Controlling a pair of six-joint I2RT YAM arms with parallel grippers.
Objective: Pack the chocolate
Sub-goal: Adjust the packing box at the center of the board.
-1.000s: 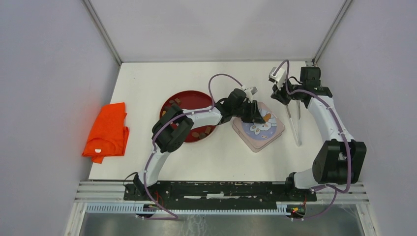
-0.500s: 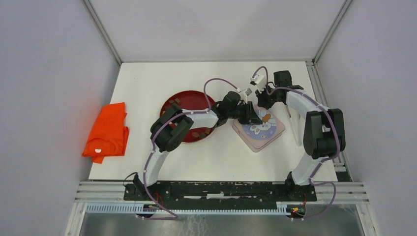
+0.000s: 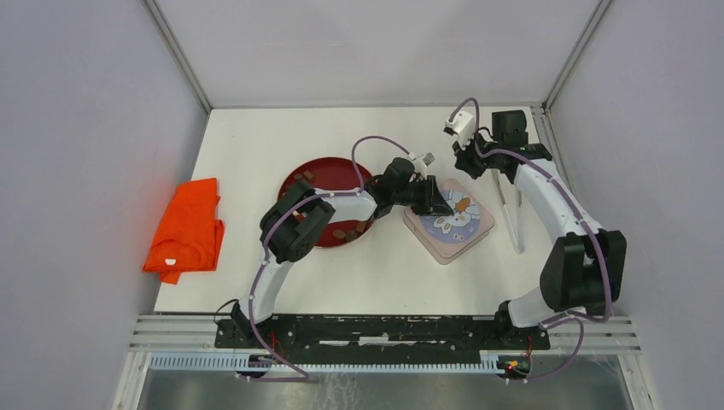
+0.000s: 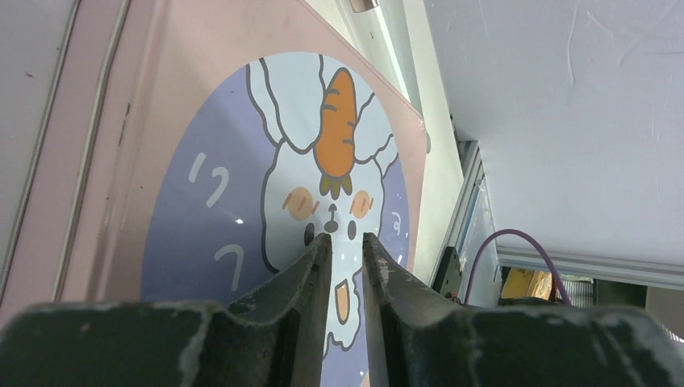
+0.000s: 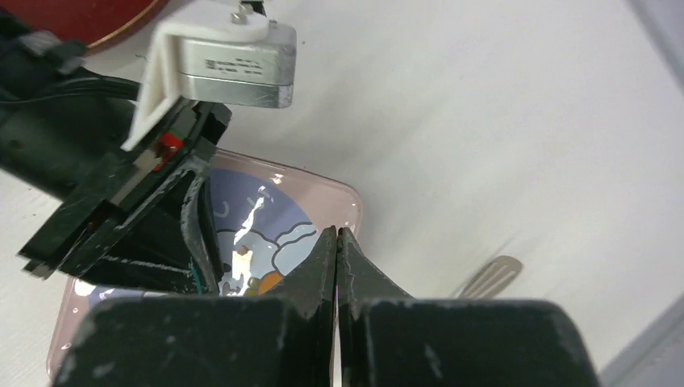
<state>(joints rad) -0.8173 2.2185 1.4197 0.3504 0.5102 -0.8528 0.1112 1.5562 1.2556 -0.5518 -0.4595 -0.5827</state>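
Note:
Several small brown chocolate pieces [image 3: 346, 231] lie on the round dark-red plate [image 3: 329, 175]. The pale pink box [image 3: 465, 231] is closed, and its lid with a rabbit picture [image 4: 210, 161] faces up. No chocolate shows in it. My left gripper [image 3: 442, 203] is low over the lid's far-left part. In its wrist view the left gripper [image 4: 347, 236] holds nothing, its jaws a narrow slit apart. My right gripper [image 3: 472, 168] hovers by the box's far corner. In its wrist view the right gripper [image 5: 337, 230] is fully shut and empty above the lid corner [image 5: 343, 201].
Metal tongs [image 3: 510, 213] lie right of the box; their tip shows in the right wrist view [image 5: 488, 278]. A folded orange cloth [image 3: 186, 226] lies on the table's left edge. Grey walls enclose the white table.
The right arm swung left toward the box's far side, then drew back a little to the right. The left gripper stayed over the lid, shifting slightly.

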